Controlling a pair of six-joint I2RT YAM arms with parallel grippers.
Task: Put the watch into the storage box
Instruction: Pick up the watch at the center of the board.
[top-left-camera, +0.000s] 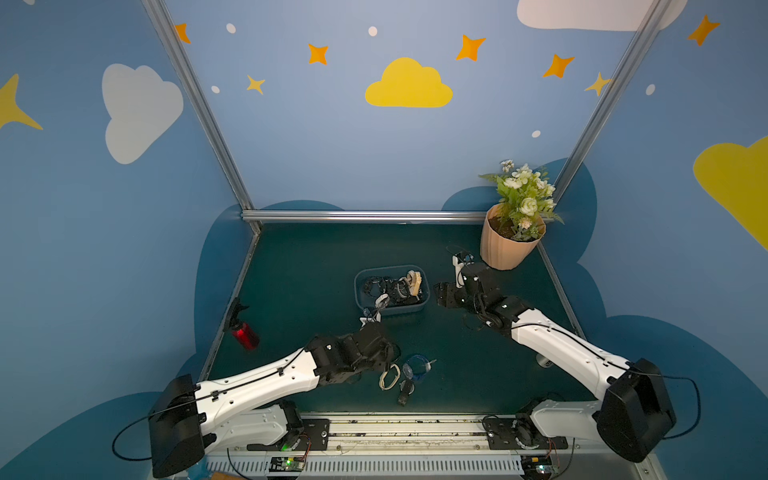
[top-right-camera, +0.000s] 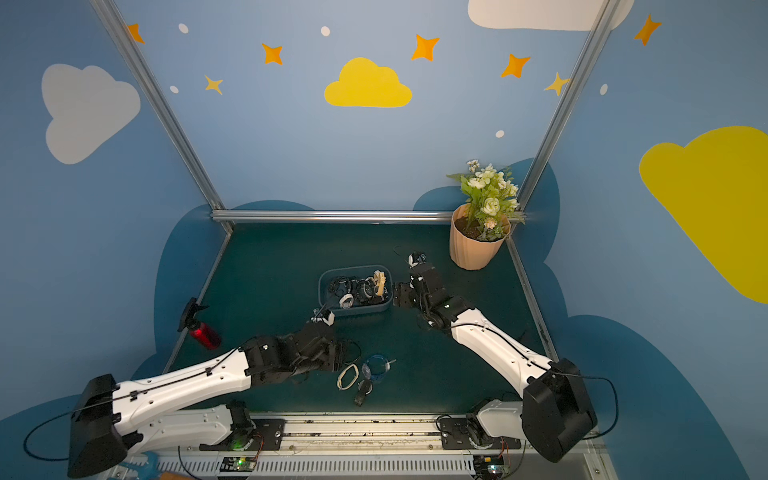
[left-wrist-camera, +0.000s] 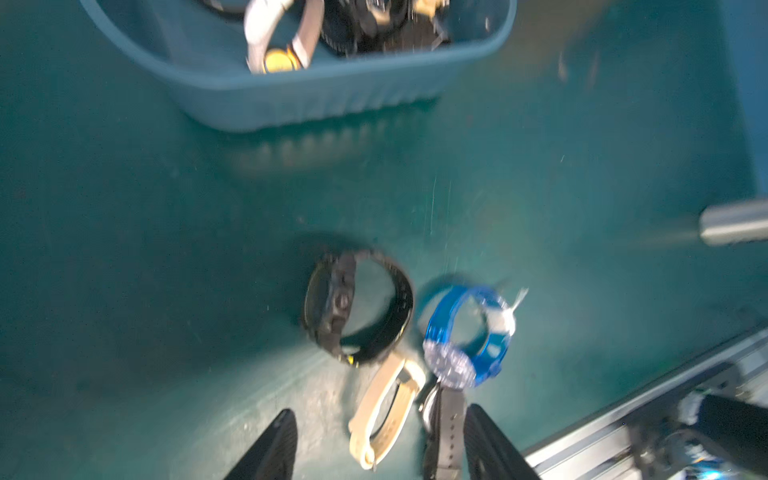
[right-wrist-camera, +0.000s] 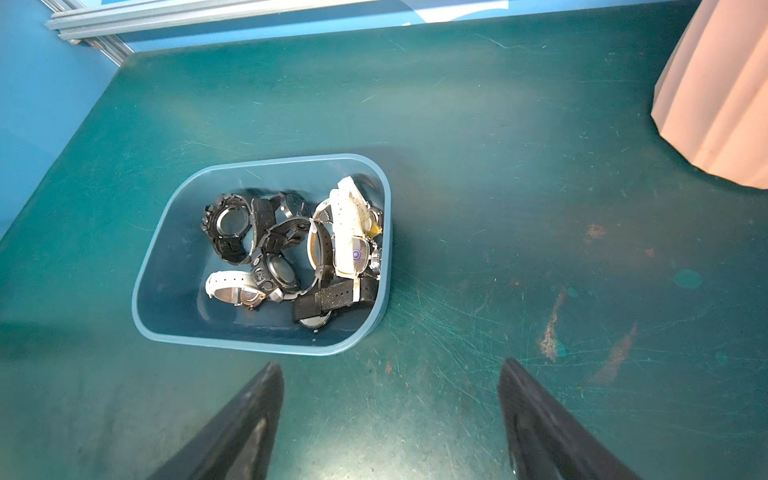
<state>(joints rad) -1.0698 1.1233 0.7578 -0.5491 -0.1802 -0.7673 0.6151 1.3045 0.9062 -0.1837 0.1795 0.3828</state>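
While four watches lie loose on the counter (right-wrist-camera: 498, 208), the storage box (right-wrist-camera: 249, 341) holds a heap of others.
Near the box, a cream watch (left-wrist-camera: 386, 411) and a grey-strapped watch (left-wrist-camera: 446, 428) lie between the left fingers (left-wrist-camera: 274, 444), which stand apart, gripping nothing; a black watch (left-wrist-camera: 357, 307) and a blue watch (left-wrist-camera: 465, 332) lie just beyond. The right fingers (right-wrist-camera: 249, 415) stand apart above bare counter beside the box.

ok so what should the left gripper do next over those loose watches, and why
Probably ease the left gripper down and close on the cream looped-strap watch. The jaws stand apart with that watch lying on the green tabletop between them, not yet gripped. A dark grey-strapped watch lies right beside it, so centring first seems wise. The blue-grey plastic storage box sits just ahead.
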